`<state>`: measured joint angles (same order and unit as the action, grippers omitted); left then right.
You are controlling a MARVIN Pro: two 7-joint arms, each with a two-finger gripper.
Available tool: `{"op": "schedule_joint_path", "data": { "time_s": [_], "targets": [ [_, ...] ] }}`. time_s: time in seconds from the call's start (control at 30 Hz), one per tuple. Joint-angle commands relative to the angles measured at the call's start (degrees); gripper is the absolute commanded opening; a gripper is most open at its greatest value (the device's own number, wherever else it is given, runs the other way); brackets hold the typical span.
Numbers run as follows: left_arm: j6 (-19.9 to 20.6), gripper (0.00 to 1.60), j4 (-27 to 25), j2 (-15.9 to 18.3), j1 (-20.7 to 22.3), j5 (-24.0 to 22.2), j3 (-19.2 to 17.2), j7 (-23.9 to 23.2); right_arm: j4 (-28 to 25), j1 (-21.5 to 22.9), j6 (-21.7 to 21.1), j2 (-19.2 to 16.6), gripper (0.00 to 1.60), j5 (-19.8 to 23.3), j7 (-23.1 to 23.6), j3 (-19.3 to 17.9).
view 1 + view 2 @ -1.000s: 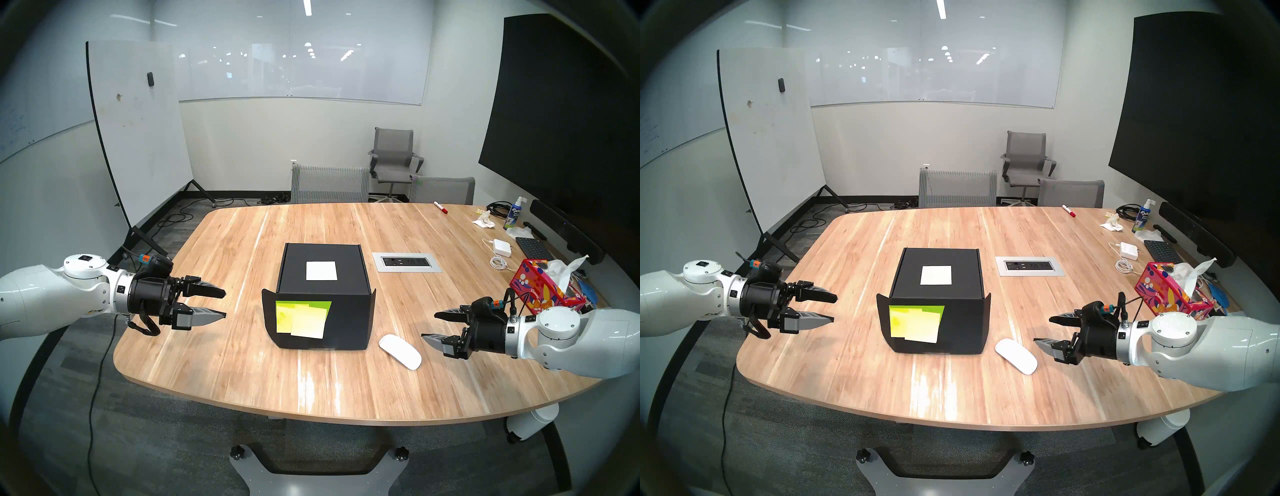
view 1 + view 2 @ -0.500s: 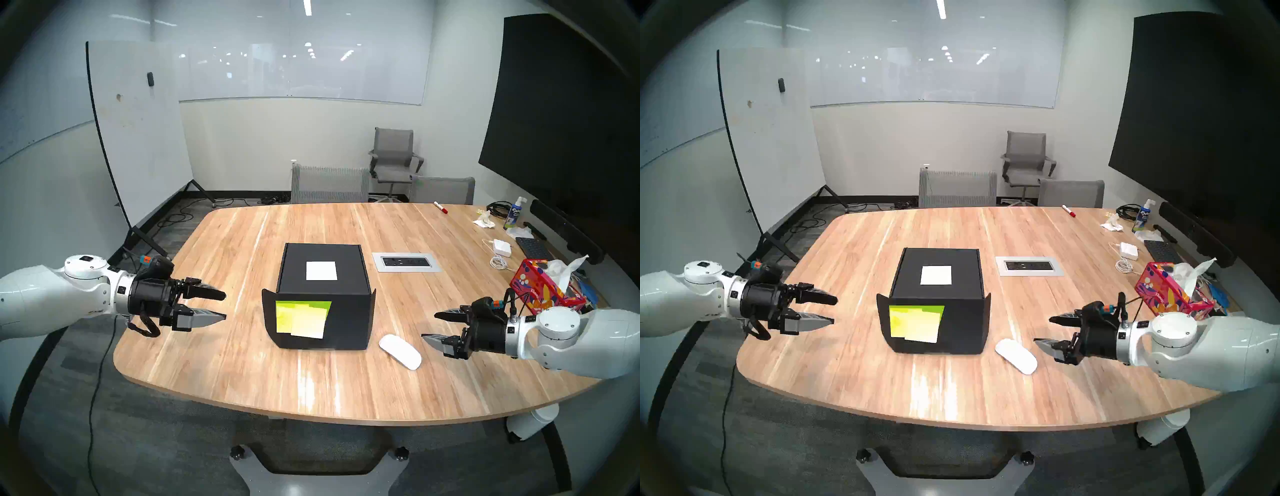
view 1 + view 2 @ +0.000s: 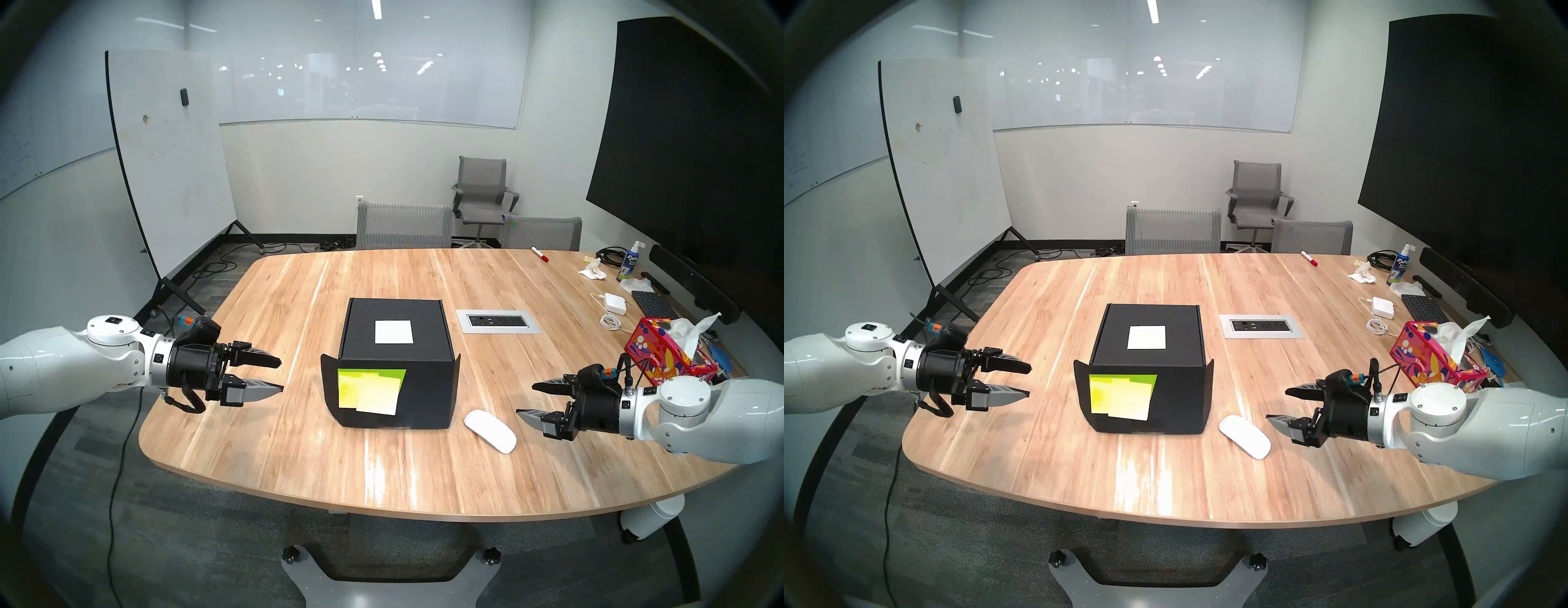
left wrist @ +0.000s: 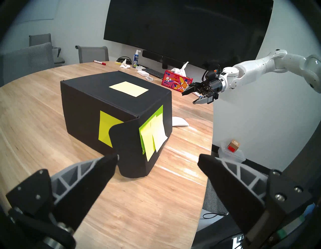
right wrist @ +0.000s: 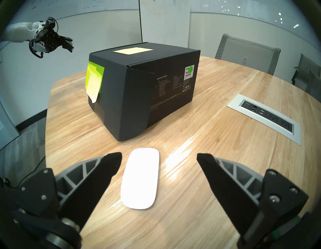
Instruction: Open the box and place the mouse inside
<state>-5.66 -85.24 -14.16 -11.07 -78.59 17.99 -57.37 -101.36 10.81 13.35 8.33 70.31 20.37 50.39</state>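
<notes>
At nine o'clock of the head view, over the table's [image 3: 297,467] left edge: left gripper [image 3: 280,375], fingers spread wide, nothing between them, pointed toward three o'clock at the box [image 3: 424,382] and well clear of it. Seen from the left wrist view: one fingertip [image 4: 107,163] close to the rounded side flap of the lid, apart from it as far as can be told.

At the centre of the tabletop: black box, lid shut, front flap folded down over the near face with its side ears standing out at each corner. Stuck on that flap, toward its eight o'clock side: yellow-green sticky notes [image 3: 369,390], overlapping, one corner curling loose. On the top panel: a pale square label [image 3: 393,331].

At four o'clock of the box, just beside its near right corner but not touching: white mouse [image 3: 490,431], flat on the wood, long axis running from ten o'clock to four.

Further toward three o'clock: right gripper [image 3: 524,399], likewise spread apart and empty, hovering near the mouse and aimed at it; in the right wrist view, mouse [image 5: 140,179] lying low between the two fingers, untouched.

Beyond, at two o'clock: a recessed power panel [image 3: 498,321], then a red patterned tissue box [image 3: 662,352] near the table's right edge.
</notes>
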Motion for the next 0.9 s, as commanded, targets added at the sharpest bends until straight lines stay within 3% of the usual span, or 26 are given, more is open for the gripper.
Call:
{"op": "schedule_joint_path", "data": {
  "time_s": [0.0, 0.87],
  "targets": [
    [-1.98, 1.60, 0.82, -2.10, -0.18, -0.16, -0.41, 0.08, 0.06, 0.45, 0.42, -0.04, 1.60, 0.07, 0.09, -0.49],
    [-2.64, 1.60, 1.71, -4.71, -0.45, 1.35, 0.33, 2.16, 0.06, 0.44, 0.42, -0.04, 1.60, 0.07, 0.09, -0.50]
  ]
}}
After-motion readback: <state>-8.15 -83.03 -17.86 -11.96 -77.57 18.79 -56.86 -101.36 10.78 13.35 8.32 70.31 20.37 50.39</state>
